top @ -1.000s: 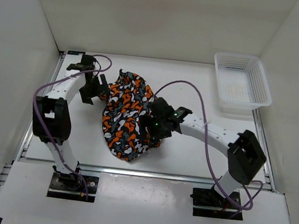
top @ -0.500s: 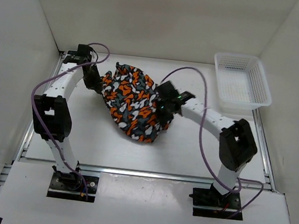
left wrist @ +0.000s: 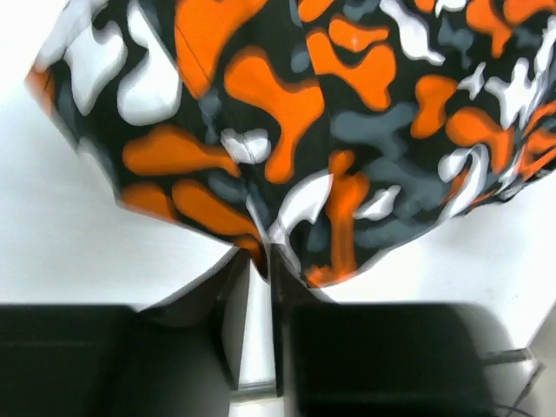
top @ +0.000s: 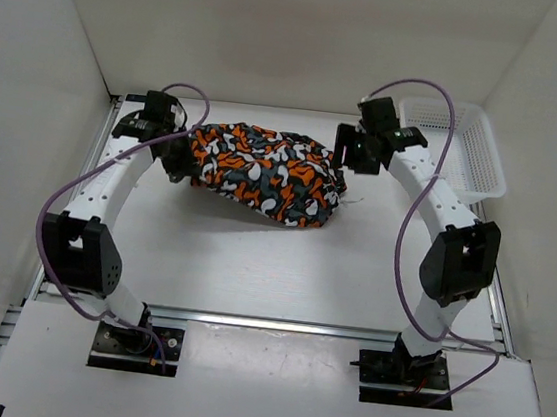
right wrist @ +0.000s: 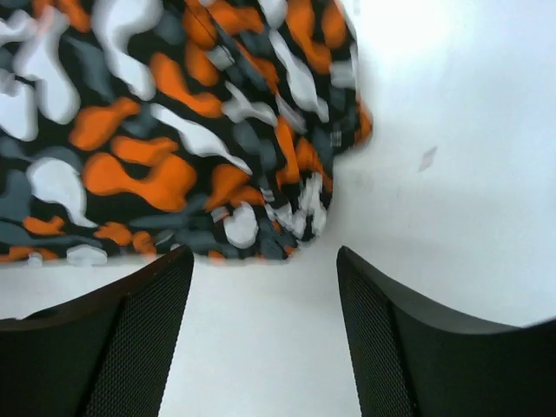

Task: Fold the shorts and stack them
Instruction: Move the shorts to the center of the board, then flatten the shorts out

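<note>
Shorts [top: 263, 172] of soft fabric, printed in blotchy orange, black, grey and white camouflage, lie in a rumpled, elongated heap across the far middle of the white table [top: 252, 266], stretched between the two arms. The left gripper [left wrist: 258, 256] is pinched tight on a small fold at the left edge of the cloth. The right gripper [right wrist: 263, 259] hovers just beside the right end with its jaws spread wide and nothing between them; the hem lies just beyond its fingertips. The job at hand appears to be spreading the garment flat before any fold is made. To do that well, the right gripper should probably come down on the nearest hem and take one layer only. The two arms could then draw apart gently until the wrinkles ease, without dragging the cloth off its spot. The bunched middle suggests doubled layers, so a careless pinch might catch both. A white plastic mesh basket [top: 471, 155] sits in the far right corner, close behind the right arm, and that elbow needs room to clear it. Purple cables [top: 58, 204] loop from both arms but hang clear of the fabric.
</note>
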